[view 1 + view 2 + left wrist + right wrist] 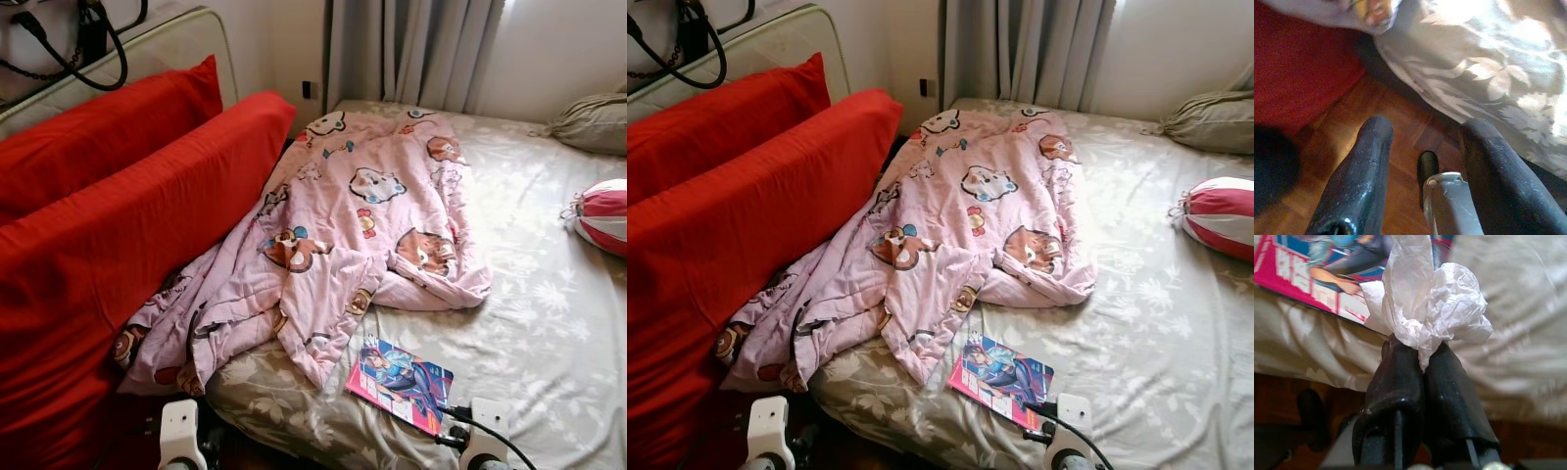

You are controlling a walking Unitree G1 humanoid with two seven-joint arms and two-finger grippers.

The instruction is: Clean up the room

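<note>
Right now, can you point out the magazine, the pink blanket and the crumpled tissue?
magazine point(402, 383): left eye view, middle of its cover, near the bed's edge.
pink blanket point(343, 220): left eye view, middle of the rumpled cloth.
crumpled tissue point(1437, 308): right wrist view, the wad pinched by the right pincer point(1422, 362).

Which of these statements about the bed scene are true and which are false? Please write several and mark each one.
1. The right gripper has its fingers closed on a crumpled white tissue. True.
2. The magazine lies on the floor. False: it lies on the bed, near its edge.
3. The pink blanket is folded neatly. False: it lies rumpled.
4. The left gripper is open, over the wooden floor. True.
5. The red cushions stand beside the bed. True.
</note>
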